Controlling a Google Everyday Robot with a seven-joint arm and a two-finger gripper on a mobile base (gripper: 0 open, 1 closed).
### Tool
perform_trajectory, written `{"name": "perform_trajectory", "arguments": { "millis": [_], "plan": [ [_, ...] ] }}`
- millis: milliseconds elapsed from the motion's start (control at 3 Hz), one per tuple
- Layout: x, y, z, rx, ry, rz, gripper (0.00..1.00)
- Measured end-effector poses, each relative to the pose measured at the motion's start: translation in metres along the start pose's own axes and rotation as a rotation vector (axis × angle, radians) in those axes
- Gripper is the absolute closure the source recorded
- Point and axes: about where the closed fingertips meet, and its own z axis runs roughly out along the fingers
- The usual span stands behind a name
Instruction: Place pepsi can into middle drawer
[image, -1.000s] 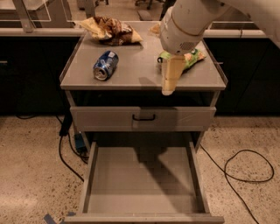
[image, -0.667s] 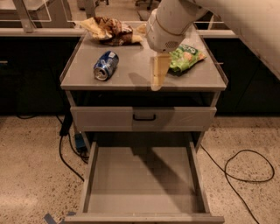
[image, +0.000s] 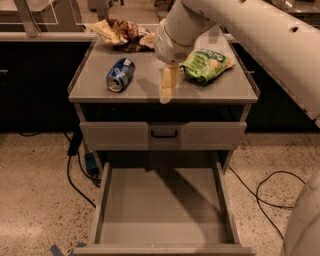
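Observation:
The pepsi can (image: 120, 75), blue with silver ends, lies on its side on the left part of the grey cabinet top (image: 145, 92). My gripper (image: 167, 89) hangs pointing down over the front middle of the top. It is to the right of the can and apart from it, and it holds nothing that I can see. The middle drawer (image: 165, 210) is pulled out below, a shallow grey tray with a bare floor.
A green snack bag (image: 206, 64) lies right of the gripper. A brown-and-yellow snack bag (image: 122, 34) lies at the back left. The closed drawer front with a black handle (image: 163, 134) sits above the open drawer. Cables (image: 265, 192) lie on the floor on both sides.
My arm and gripper have moved left along the cabinet top, from in front of the green bag toward the can. The can and the drawer have not moved.

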Motion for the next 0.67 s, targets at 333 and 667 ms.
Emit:
{"name": "perform_trajectory", "arguments": {
  "millis": [333, 667],
  "plan": [
    [0.016, -0.016, 0.002, 0.025, -0.007, -0.068, 0.00],
    [0.024, -0.045, 0.016, 0.049, -0.011, -0.145, 0.00]
  ]
}}
